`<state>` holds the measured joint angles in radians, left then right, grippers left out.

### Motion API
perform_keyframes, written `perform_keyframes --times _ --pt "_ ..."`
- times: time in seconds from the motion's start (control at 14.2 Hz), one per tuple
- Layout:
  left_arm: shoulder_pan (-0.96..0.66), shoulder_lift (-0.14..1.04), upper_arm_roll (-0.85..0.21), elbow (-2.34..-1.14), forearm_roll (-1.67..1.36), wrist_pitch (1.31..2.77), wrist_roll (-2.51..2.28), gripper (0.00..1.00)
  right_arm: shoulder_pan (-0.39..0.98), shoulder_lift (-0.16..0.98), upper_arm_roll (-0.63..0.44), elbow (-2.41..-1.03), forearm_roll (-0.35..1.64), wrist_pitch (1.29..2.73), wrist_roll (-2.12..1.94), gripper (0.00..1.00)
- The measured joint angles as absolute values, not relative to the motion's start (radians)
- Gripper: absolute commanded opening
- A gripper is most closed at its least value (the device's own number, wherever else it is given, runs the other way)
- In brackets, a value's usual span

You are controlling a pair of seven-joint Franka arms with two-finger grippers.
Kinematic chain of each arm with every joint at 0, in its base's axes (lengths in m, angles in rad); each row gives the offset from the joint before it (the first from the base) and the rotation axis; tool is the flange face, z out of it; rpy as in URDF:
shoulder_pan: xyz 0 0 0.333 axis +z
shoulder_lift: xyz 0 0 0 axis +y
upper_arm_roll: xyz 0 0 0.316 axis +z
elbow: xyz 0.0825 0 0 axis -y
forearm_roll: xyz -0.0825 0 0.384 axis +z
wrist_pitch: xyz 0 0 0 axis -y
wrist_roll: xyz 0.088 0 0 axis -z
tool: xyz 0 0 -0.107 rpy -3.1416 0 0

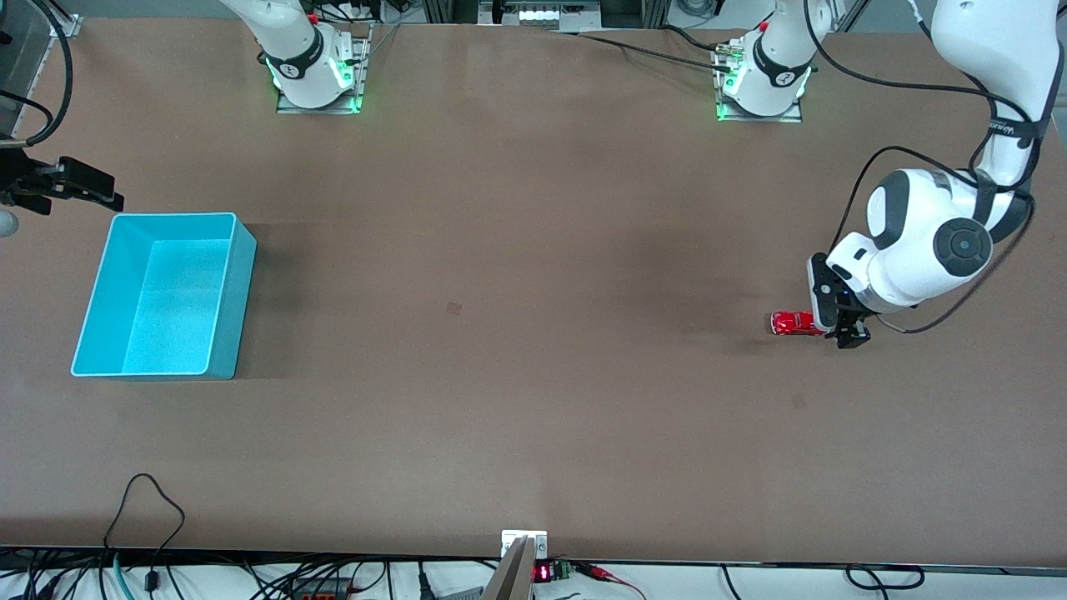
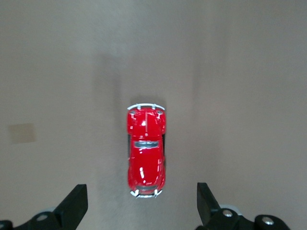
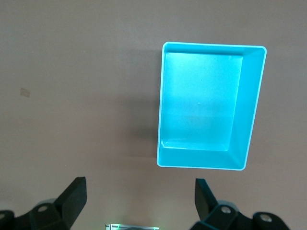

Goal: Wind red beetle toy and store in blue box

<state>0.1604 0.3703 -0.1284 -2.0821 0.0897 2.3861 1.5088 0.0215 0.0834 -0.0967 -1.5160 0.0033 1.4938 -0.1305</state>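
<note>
The red beetle toy [image 1: 792, 322] stands on its wheels on the brown table near the left arm's end. In the left wrist view the toy [image 2: 146, 151] lies lengthwise just ahead of the gap between the fingers. My left gripper [image 1: 839, 327] [image 2: 141, 206] is open and low over the table at one end of the toy, not touching it. The blue box [image 1: 163, 296] [image 3: 207, 106] stands open and empty near the right arm's end. My right gripper [image 1: 115, 193] [image 3: 140, 199] is open and empty, up over the table's edge beside the box, where it waits.
Both arm bases [image 1: 317, 71] [image 1: 763, 79] stand along the table's edge farthest from the front camera. Cables [image 1: 150, 508] hang along the nearest edge. A small dark mark [image 1: 453, 307] shows on the bare table between the box and the toy.
</note>
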Motion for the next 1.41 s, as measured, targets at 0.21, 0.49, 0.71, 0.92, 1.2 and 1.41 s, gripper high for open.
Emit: perform_keyframes --times 0.21,0.49,0.71,0.92,1.2,1.41 --pt "0.167 0.415 -0.13 -2.095 0.09 2.434 1.523 1.0 0.022 0.084 -0.097 -1.516 0.003 1.493 -0.13 1.0" --pt "0.166 0.442 -0.132 -2.117 0.09 2.501 1.527 0.45 0.022 0.084 -0.097 -1.516 0.003 1.493 -0.13 1.0" --pt "0.165 0.45 -0.137 -2.12 0.09 2.513 1.53 0.11 0.021 0.084 -0.097 -1.516 0.003 1.493 -0.13 1.0" --pt "0.164 0.447 -0.139 -2.118 0.09 2.523 1.534 0.03 0.021 0.084 -0.097 -1.516 0.003 1.494 -0.13 1.0" --pt "0.164 0.447 -0.139 -2.118 0.09 2.523 1.535 0.03 0.021 0.084 -0.097 -1.516 0.003 1.493 -0.13 1.0" --pt "0.164 0.447 -0.139 -2.118 0.09 2.523 1.535 0.04 0.021 0.084 -0.097 -1.516 0.003 1.494 -0.13 1.0"
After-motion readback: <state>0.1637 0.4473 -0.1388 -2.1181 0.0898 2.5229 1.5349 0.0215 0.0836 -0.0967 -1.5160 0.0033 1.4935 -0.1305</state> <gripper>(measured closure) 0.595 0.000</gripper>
